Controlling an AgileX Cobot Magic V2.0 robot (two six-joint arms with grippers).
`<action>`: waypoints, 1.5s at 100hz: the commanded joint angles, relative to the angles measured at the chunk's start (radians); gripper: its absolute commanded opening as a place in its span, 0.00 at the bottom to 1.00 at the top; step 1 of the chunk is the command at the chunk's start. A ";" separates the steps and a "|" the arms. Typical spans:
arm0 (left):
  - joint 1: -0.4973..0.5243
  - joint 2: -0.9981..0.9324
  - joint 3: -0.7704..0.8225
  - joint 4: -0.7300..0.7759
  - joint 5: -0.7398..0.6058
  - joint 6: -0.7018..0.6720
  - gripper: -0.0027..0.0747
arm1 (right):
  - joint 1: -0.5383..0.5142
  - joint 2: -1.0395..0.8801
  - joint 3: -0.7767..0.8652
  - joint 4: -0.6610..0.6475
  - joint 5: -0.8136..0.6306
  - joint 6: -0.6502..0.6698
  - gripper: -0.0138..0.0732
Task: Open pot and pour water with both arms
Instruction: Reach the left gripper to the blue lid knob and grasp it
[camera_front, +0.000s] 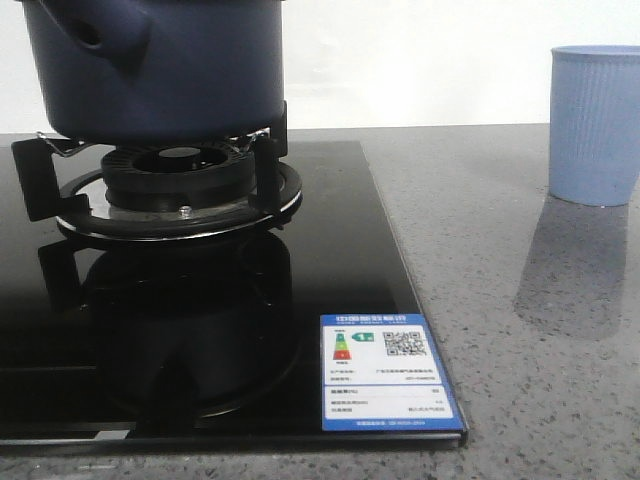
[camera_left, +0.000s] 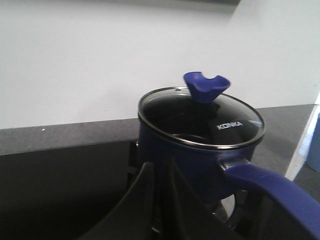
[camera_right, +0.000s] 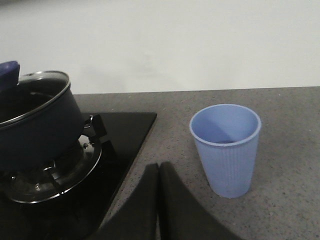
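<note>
the pot (camera_left: 200, 150) sits lidded on the burner (camera_front: 180, 190), centre-right of the left wrist view, handle (camera_left: 272, 192) running toward lower right, nearer the left end effector (camera_left: 159, 200), which, like the right end effector (camera_right: 159, 200), looks closed and empty.

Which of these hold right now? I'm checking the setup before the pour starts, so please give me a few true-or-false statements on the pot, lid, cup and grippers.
1. The glass lid sits on the pot. True.
2. The cup stands on the black stove glass. False: it stands on the grey counter.
3. The pot rests on the burner. True.
4. The left gripper holds the lid knob. False: it is shut on nothing, short of the pot.
5. The right gripper is open. False: shut.
</note>
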 joint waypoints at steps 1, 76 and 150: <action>-0.051 0.049 -0.057 -0.015 -0.085 0.022 0.02 | 0.034 0.048 -0.048 0.005 -0.041 -0.042 0.09; -0.250 0.365 -0.131 -0.090 -0.356 0.026 0.68 | 0.058 0.129 -0.053 0.006 -0.045 -0.044 0.82; -0.327 0.847 -0.376 -0.041 -0.537 0.046 0.75 | 0.058 0.129 -0.053 0.006 -0.045 -0.047 0.82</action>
